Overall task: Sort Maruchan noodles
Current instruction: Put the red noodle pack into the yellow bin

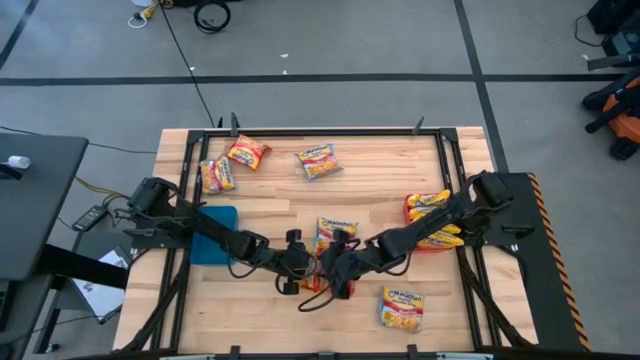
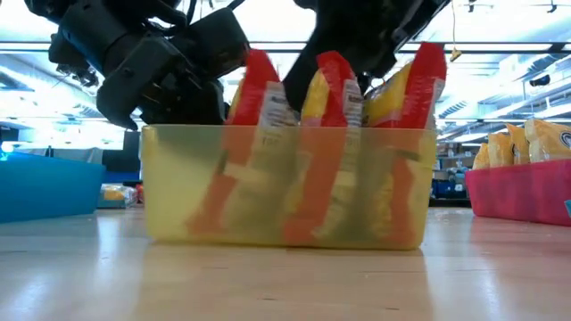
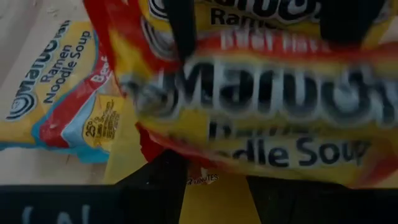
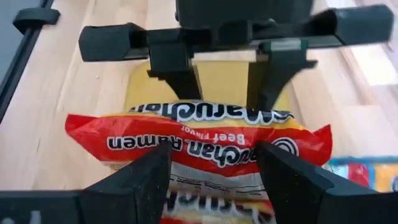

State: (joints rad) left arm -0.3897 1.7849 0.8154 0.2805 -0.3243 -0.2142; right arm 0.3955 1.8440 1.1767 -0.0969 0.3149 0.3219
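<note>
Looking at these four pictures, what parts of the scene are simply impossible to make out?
- High view: the yellow plastic bin is covered by both dark arms where they meet; only ramen packets peek out.
- Low view: the translucent yellow bin wall blurs the lower halves of the upright packets.
- Left wrist view: the red-and-yellow ramen packet fills the frame, blurred.
- Right wrist view: the right hand shows only its fingers; the beef ramen packet hides what lies beneath.

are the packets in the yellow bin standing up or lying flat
Standing up: in the low view three packets sit on edge in the yellow bin, tops poking above its rim.
</note>
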